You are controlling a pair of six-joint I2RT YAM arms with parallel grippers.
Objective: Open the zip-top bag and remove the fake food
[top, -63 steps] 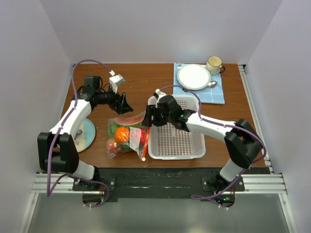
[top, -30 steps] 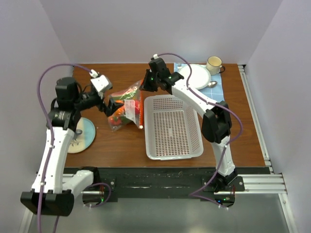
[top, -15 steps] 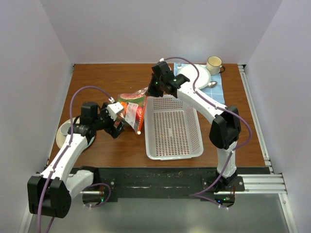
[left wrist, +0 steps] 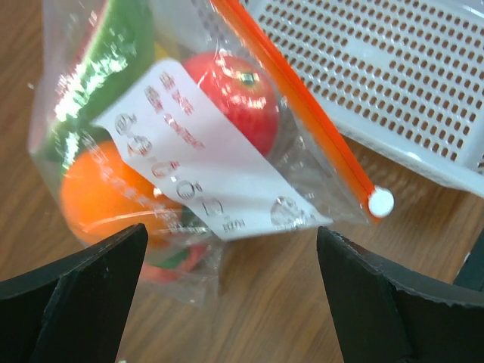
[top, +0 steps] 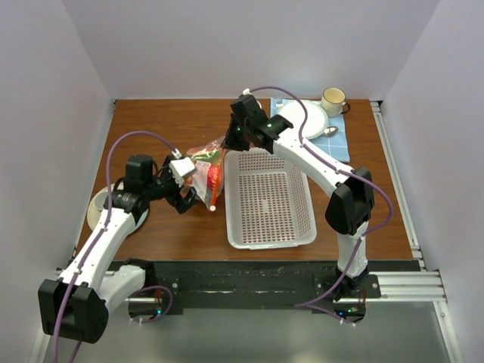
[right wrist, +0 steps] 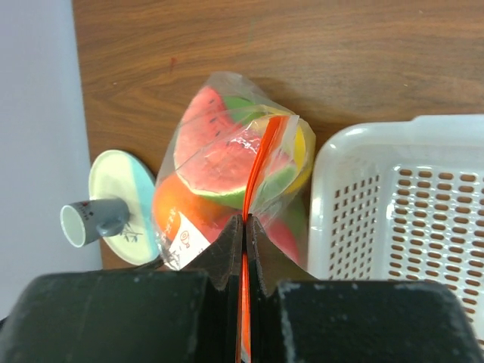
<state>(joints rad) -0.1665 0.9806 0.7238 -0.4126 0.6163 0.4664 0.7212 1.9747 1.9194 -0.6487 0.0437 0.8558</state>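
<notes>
The zip-top bag (top: 204, 168) hangs left of the basket, clear, with a white label. My right gripper (right wrist: 245, 221) is shut on its orange zip strip (right wrist: 261, 155) from above. The fake food shows through the plastic: a watermelon slice (right wrist: 214, 160), an orange (left wrist: 106, 190), a red round fruit (left wrist: 233, 92) and a yellow piece (right wrist: 304, 148). The white slider (left wrist: 380, 202) sits at the strip's low end. My left gripper (left wrist: 231, 236) is open at the bag's lower corner, its fingers (left wrist: 91, 287) wide apart and touching nothing. The bag's bottom is close to the wood.
A white perforated basket (top: 268, 200) lies right of the bag. A pale saucer (right wrist: 121, 189) with a grey cup (right wrist: 92, 220) stands at the left, under my left arm. At the back right are a white plate (top: 302, 119) on a blue cloth, and a mug (top: 333, 98).
The right gripper has carried the bag by its strip from the table's front toward the back, then slightly left. The left arm swung down beside the bag's lower corner, still open.
</notes>
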